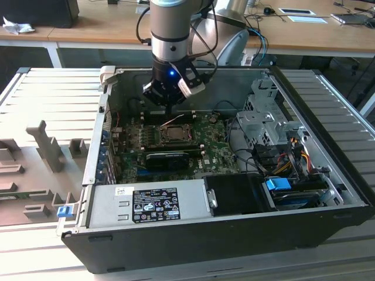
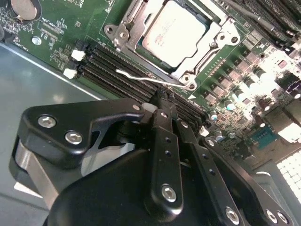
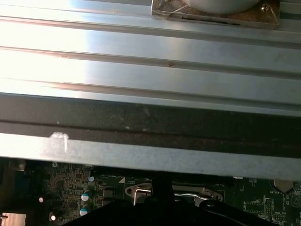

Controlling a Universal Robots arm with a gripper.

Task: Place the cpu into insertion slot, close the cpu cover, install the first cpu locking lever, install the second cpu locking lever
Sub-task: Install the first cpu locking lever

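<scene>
The cpu (image 2: 176, 33) lies in the insertion slot (image 1: 176, 133), its pale metal face showing through the window of the cpu cover (image 2: 123, 29). The silver cover lies flat over it. A thin silver locking lever (image 2: 146, 78) runs along the socket's side next to the black memory slots, and its free end stands up over the slots. My gripper (image 2: 162, 100) hangs just above that lever with its black fingers (image 2: 162, 141) drawn together; nothing shows between them. In the exterior view the gripper (image 1: 169, 111) stands over the socket's far edge. The first wrist view shows the lever (image 3: 188, 195).
The green motherboard (image 1: 217, 155) lies in an open computer case (image 1: 328, 175). A long black card (image 1: 167, 158) sits just in front of the socket. The power supply (image 1: 146, 202) and drive cage (image 1: 263, 111) stand at the sides. The case's rear wall (image 3: 150, 155) is close behind the gripper.
</scene>
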